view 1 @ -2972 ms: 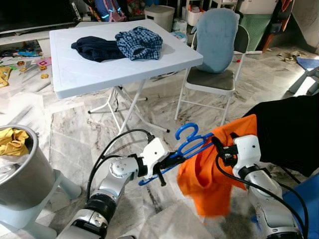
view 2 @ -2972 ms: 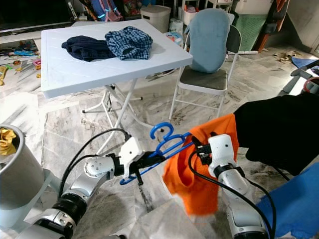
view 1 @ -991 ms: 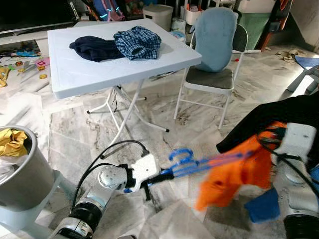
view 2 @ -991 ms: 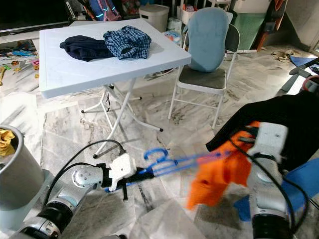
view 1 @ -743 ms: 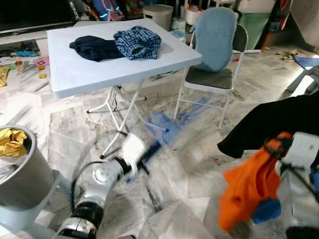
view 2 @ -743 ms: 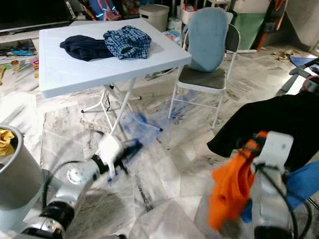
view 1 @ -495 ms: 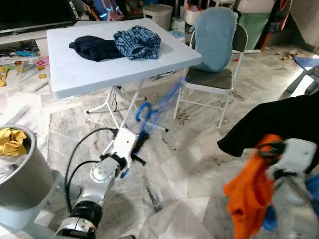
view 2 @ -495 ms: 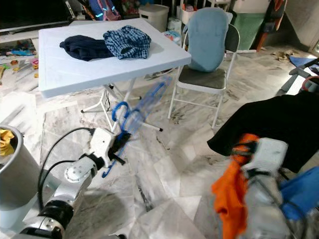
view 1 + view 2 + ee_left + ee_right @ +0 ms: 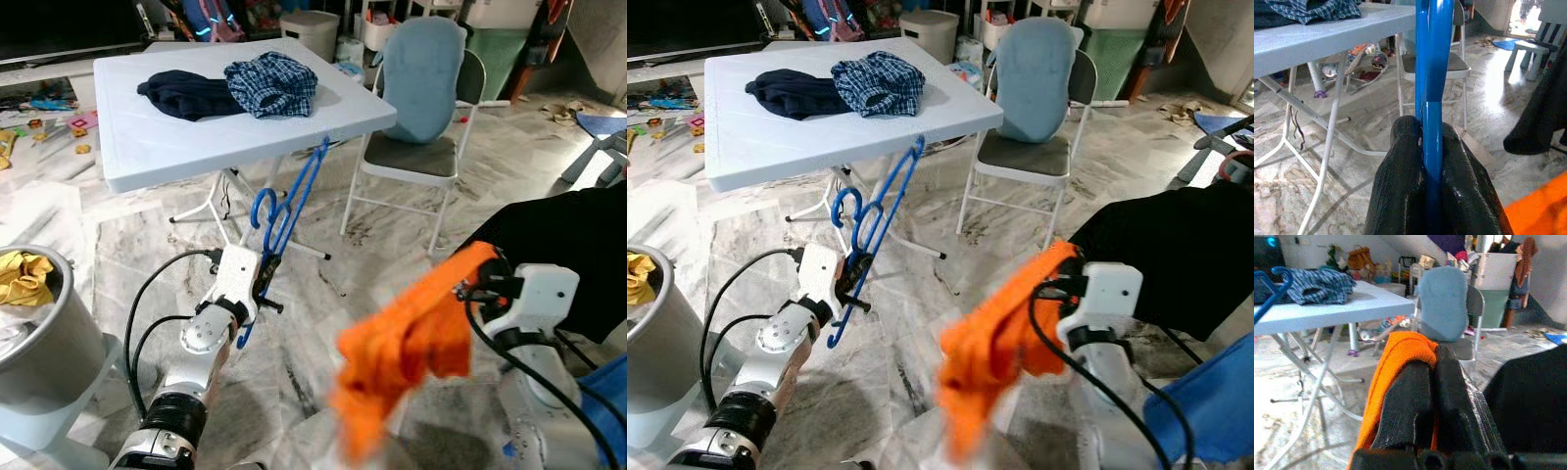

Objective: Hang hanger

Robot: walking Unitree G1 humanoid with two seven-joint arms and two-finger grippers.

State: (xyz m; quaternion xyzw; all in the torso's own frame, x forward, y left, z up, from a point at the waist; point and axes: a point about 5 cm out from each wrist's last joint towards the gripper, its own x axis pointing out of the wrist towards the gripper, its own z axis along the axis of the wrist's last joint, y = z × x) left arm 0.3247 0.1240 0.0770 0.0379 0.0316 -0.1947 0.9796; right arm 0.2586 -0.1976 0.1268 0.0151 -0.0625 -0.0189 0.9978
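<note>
Head stereo pair looks forward and down across marble floor toward the far white table [image 9: 196,147]; wrist cameras sight closely along their fingers, sharing that table.

Blue plastic clothes hanger [image 9: 291,201]: thin-barred, with a curled hook; stands nearly upright and tilted in mid-air, clamped near its lower end between the black fingers [image 9: 1400,186] of the left tool [image 9: 263,279]. Upper end lies just before the near edge of the white folding counter [image 9: 157,147]. Carries no garment.
</note>
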